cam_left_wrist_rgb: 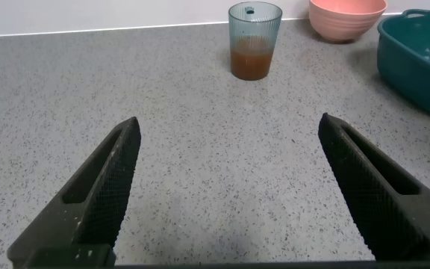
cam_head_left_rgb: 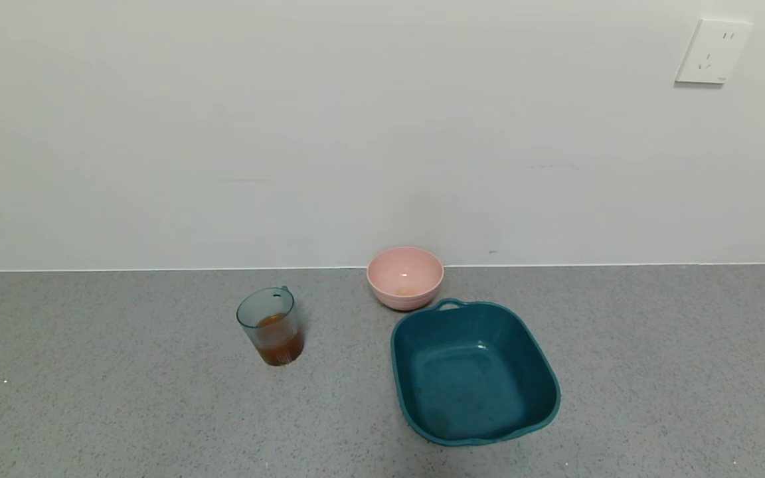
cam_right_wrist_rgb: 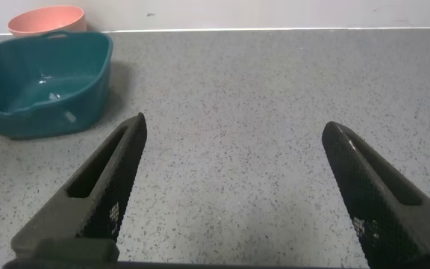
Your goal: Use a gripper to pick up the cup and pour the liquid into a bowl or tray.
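The cup stands upright on the grey speckled counter, left of centre, about a third full of brown-orange liquid, its small tab on the far rim. To its right, well apart, sits the dark teal basin, its loop handle on the far rim; the pink bowl stands just beyond that handle, close to the white wall. Bare counter lies between cup and basin, and nothing stands between the cup and the near edge of the scene. The left gripper hovers low over the counter on the near side, fingers spread wide and holding nothing, the cup straight ahead of it. The right gripper, likewise spread and holding nothing, hangs over open counter to the right of the basin. A wall socket sits high at far right.
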Controlling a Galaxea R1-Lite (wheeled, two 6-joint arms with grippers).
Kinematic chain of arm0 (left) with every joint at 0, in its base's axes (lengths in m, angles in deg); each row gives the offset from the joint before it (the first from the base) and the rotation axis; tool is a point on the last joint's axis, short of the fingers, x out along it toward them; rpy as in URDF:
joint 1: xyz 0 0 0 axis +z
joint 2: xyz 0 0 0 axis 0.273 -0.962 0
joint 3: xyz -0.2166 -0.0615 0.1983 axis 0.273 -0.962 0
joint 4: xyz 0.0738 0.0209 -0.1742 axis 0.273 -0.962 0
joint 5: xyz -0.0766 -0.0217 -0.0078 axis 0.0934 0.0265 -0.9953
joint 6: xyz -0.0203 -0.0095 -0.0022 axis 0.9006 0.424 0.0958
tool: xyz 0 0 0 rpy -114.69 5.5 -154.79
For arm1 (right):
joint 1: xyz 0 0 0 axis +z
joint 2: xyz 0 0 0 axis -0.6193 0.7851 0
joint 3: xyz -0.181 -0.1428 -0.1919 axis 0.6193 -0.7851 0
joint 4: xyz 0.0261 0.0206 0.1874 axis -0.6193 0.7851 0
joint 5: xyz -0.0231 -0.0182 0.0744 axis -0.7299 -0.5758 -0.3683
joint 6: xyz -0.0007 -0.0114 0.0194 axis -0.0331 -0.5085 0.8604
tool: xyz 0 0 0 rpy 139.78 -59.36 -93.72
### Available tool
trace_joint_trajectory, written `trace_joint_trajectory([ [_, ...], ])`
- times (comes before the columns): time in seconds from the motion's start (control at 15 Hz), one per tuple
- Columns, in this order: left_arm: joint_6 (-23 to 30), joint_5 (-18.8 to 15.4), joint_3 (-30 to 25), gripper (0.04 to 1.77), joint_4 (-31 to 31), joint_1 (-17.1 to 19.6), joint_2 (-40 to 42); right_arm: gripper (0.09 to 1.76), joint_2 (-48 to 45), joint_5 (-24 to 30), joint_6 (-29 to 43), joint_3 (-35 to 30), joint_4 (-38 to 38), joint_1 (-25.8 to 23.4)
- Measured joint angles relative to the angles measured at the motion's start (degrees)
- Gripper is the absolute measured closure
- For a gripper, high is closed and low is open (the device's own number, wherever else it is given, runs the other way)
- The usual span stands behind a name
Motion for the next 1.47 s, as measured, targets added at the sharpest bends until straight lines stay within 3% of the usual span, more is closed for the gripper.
trace_joint_trajectory([
  [1.47, 0.28, -0.5, 0.85, 0.09, -0.02, 0.0, 0.0, 0.14, 0.0, 0.0, 0.05, 0.0, 0.0, 0.02],
])
